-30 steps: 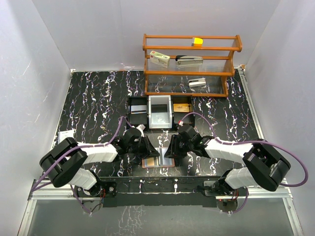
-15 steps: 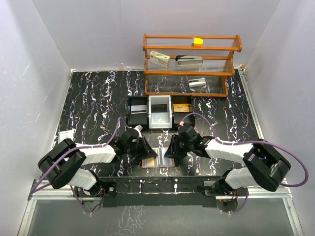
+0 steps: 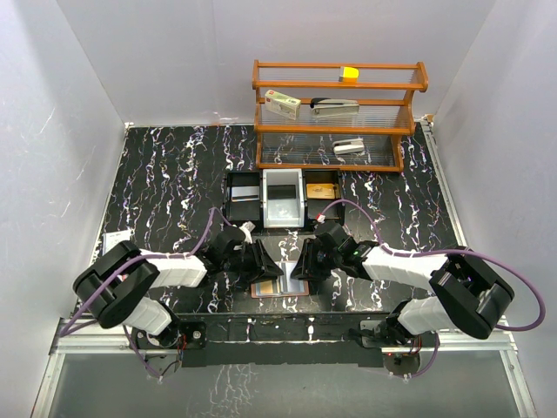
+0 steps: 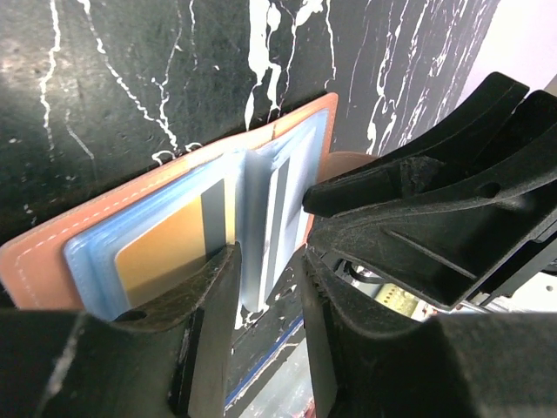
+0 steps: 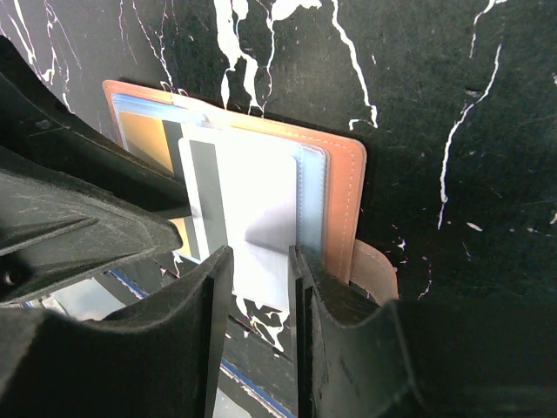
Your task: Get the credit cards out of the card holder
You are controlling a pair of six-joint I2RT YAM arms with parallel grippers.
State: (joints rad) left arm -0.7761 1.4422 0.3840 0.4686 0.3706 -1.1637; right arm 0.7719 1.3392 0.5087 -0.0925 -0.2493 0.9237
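The left gripper stood narrowly parted over the open holder, clamping nothing. The holder lay flat at the table's near edge between both grippers, with a gold card in a pocket. The right gripper, its jaws likewise apart, hung over a white card.

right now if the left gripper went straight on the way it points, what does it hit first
Most likely the open card holder: the left gripper has its jaws either side of a pale blue pocket leaf. Depth is unclear, so it may already touch.
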